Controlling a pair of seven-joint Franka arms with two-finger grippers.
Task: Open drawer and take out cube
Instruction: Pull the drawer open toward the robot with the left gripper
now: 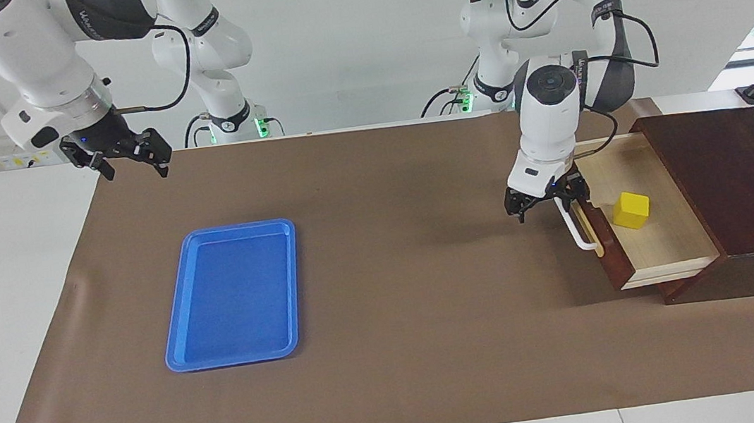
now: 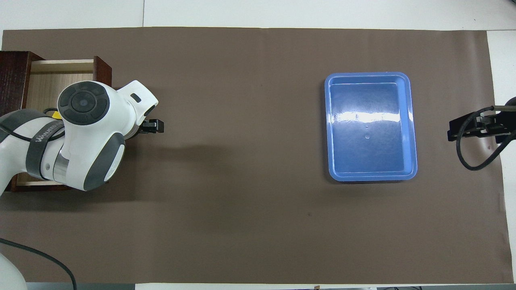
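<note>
The drawer stands pulled well out of the dark wooden box at the left arm's end of the table, its pale inside showing. On the drawer's floor sits the yellow cube, apart from the walls. My left gripper hangs low at the end of the white handle nearer the robots, fingers spread with the bar between them. In the overhead view the left wrist covers most of the drawer. My right gripper waits open in the air over the table's edge at the right arm's end.
A flat blue tray lies on the brown mat toward the right arm's end, seen from above as the tray with nothing in it. Brown mat stretches between tray and drawer.
</note>
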